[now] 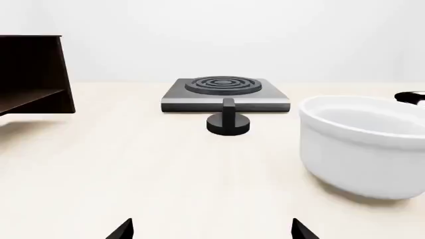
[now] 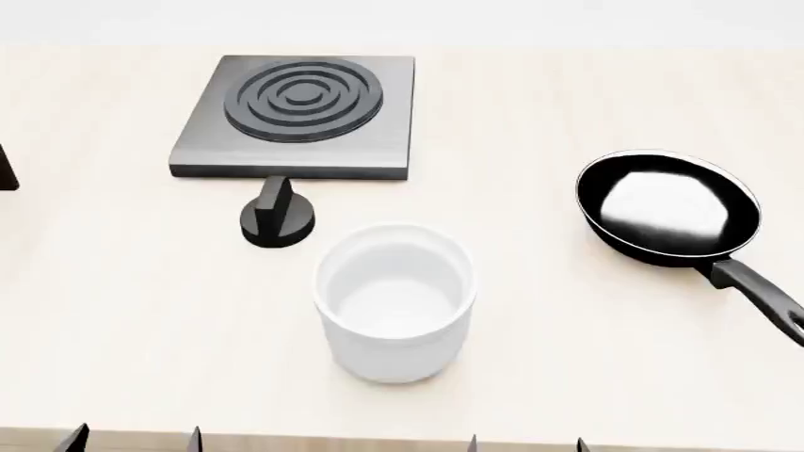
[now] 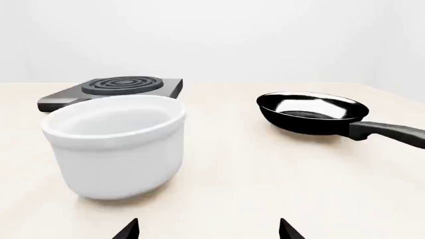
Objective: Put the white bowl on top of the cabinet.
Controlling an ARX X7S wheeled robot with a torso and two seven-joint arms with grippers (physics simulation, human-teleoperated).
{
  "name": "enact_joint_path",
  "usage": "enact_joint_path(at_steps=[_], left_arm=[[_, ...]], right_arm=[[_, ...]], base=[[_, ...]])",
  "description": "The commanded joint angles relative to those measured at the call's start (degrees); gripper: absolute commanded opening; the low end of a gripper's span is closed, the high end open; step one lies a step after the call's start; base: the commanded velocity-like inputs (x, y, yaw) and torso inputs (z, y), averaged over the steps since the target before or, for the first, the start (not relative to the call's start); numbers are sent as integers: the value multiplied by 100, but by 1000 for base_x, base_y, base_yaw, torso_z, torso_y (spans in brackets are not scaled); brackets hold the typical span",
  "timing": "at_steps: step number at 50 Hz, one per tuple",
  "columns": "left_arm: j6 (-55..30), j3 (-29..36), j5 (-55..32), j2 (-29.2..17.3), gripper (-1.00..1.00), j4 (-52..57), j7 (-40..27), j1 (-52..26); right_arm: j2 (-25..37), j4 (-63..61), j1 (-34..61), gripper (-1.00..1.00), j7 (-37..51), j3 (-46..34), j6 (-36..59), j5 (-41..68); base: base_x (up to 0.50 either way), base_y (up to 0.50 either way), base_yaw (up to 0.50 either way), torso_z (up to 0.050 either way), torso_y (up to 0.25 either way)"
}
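Dark fingertip points of both my grippers poke up at the near edge of the pale, matte tabletop: the left gripper and the right gripper each show two tips set apart, holding nothing. Just ahead, between the two and nearer than anything else, stands the white bowl, upright and empty, glossy, deep and cup-like, with tall near-straight walls, a rounded base and a thick rim. Neither claw touches it; from the left wrist it sits off to one side, from the right wrist to the other. Just beyond the bowl rests a small black knob, round with a raised grip bar, and behind that a grey square stove plate bearing dark concentric rings. A black frying pan, shiny inside, lies to the right, well apart from the bowl, its handle pointing off to the right. Far left, the cabinet, dark brown and boxy with a flat top, stands well away from the bowl.
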Motion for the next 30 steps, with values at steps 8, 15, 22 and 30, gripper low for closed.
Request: enact_joint_path(at_steps=[8,15,22,30], left_arm=[[-340,274,-14,-188,100,-65,-510,-123],[55,328,-214,-256,100,-41,-542,-84],[-309,445,-492,-404,100,284,-400,37],[-614,288,-720,-532,100,1180,-556,201]], right_arm=[[226,-47,-24,100,265,-306,47,158],[310,-60,-28,100,386,-414,54,179],[350,-282,-125,100,567,-399,53,260],[448,-1082,-308,100,675,-495,341,272]], base=[[0,0,0,0,0],[0,0,0,0,0],[0,0,0,0,0],[0,0,0,0,0]])
